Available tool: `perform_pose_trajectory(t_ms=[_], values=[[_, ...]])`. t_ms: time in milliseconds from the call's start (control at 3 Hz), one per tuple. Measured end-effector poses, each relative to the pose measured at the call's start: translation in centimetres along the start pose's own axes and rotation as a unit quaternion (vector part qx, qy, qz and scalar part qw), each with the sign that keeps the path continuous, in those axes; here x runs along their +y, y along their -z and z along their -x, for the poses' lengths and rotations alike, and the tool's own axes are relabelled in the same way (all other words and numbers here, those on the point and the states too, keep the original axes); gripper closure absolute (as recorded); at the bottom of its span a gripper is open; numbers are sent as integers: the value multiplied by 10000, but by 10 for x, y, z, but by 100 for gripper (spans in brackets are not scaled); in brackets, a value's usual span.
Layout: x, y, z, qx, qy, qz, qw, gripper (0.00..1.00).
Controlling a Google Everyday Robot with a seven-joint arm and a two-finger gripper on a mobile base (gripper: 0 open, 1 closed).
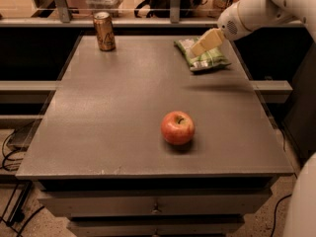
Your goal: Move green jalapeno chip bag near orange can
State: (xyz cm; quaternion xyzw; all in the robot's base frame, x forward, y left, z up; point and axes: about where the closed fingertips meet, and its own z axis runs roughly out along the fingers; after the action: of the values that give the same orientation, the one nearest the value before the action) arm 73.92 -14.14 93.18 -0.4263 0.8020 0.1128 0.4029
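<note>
At the far left corner of the worktop (113,102) the orange can (104,31) is seen standing upright. Nearer the front edge, a little right of centre, an apple (177,127) is found, well apart from everything else. At the far right the green chip bag (210,60) lies flat, near the right edge and well apart from the can, so the move toward the can has not yet been made. The hand (207,42) is poised over the bag's upper left part, carried in from the right on a white arm (256,9). Whether it is wide or narrow cannot be told, but it is not yet touching the bag.

Several slips can be foreseen. If only a loose fold of the crinkly film is pinched, the bag may be dragged rather than lifted, or dropped partway across. If the hand is lowered off centre, the bag could be nudged toward the right edge — and over it. The slim can would likely be toppled if the bag is brought in too low or too close. The apple is judged to lie clear of the direct path.
</note>
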Motion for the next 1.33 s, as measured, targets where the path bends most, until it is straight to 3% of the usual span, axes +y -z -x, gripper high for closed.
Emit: perform_pose_trajectory(t_ms=[667, 1000, 1333], values=[[-39, -39, -38, 182, -696, -285, 9970, 0], [-43, -53, -50, 245, -874, -281, 9955, 0], [-41, -63, -54, 236, -891, -204, 9955, 17]])
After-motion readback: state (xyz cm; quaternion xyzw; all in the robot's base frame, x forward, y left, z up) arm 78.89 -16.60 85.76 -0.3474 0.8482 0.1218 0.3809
